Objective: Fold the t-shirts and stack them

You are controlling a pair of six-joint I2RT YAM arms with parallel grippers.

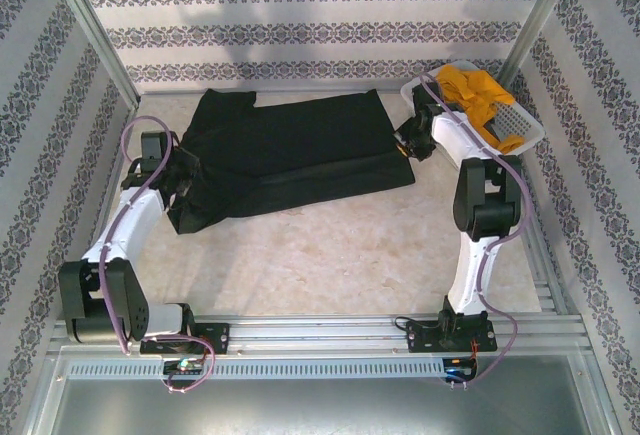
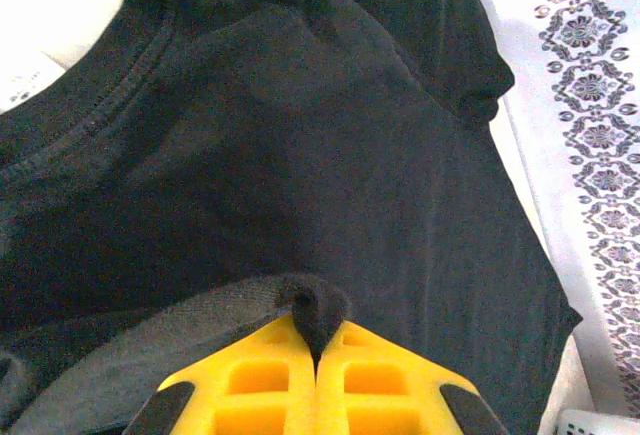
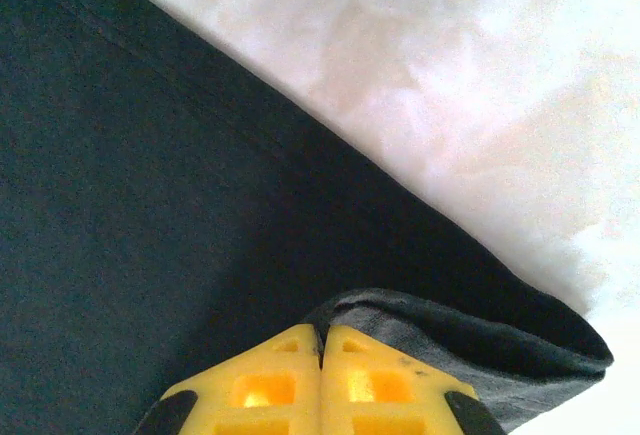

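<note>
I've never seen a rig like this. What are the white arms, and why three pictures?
Two robot arms are bolted at the near edge of a table. The wide picture comes from a fixed camera above and behind them; the other two come from a camera on each wrist, so the yellow blocks are each arm's own tool. A black t-shirt lies spread on the table. The left tool and the right tool are each shut on a fold of its cloth at opposite ends. A mustard-yellow t-shirt lies crumpled in a white lattice basket at the far right.
</note>
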